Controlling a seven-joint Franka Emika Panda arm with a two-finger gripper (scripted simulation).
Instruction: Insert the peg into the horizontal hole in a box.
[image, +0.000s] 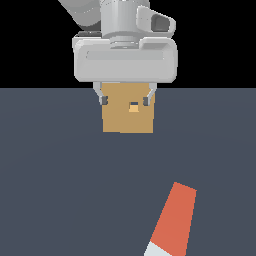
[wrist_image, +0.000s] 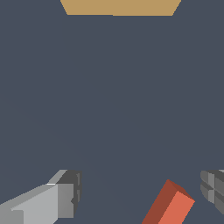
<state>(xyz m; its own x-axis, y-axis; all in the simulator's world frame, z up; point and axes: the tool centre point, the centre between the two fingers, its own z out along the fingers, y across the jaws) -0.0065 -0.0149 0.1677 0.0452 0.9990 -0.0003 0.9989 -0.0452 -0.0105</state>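
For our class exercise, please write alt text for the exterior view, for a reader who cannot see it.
A grey robot arm's open pincer hangs empty in front of a tan box with a small square hole in its face. On the dark grey floor nearer the camera, toward the exterior view's right, lies an orange-red peg with a pale end, untouched.

Exterior view faces the box (image: 128, 114) frontally; wrist view looks down (both catch the peg (image: 173, 220)).

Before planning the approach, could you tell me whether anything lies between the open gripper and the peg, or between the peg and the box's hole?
Nothing visible does. Only bare floor separates the gripper from the peg, and the peg from the hole in the box.
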